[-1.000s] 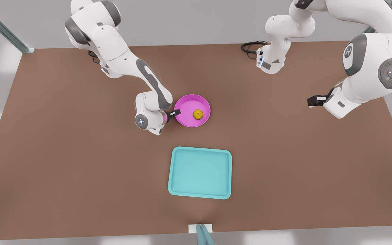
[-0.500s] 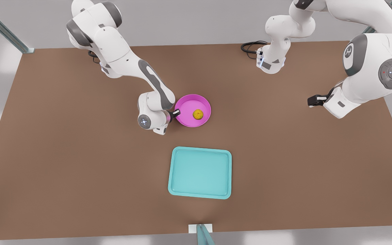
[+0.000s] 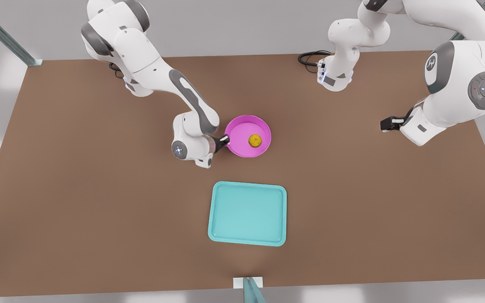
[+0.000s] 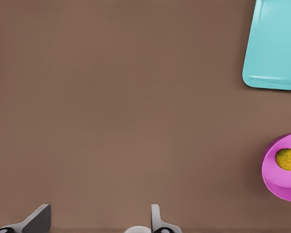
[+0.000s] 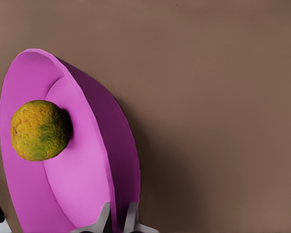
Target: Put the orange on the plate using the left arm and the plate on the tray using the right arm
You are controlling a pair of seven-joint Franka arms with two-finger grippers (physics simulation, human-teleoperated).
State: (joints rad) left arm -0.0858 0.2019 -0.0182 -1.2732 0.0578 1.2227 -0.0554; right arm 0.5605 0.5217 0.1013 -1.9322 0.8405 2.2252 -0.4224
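Tray: the big teal-blue rectangular tray (image 3: 247,213) with rounded corners lies flat on the brown table (image 3: 78,189), low in the middle of the front view. Nothing lies in it. One corner of it (image 4: 276,46) shows in the left wrist view.

Plate: the round bright pink plate (image 3: 242,145) with a raised rim sits near the middle of the front view, above the tray and apart from it. It also shows in the left wrist view (image 4: 276,182).

Orange: the small yellow-orange fruit with green blotches (image 3: 254,140) lies inside the pink plate, toward the front view's right side of it. In the right wrist view it (image 5: 39,130) rests against the plate's floor (image 5: 82,174).

Right gripper: the black two-finger right gripper (image 3: 225,139) is at the plate's rim on the front view's left. In the right wrist view its two fingers (image 5: 105,219) are pressed close on either side of the thin pink rim, pinching it.

Left gripper: the left gripper (image 3: 387,124) hangs over bare table at the front view's right, well apart from the plate and the tray. This arm waits. In the left wrist view its fingers (image 4: 39,219) are spread wide with nothing between them.
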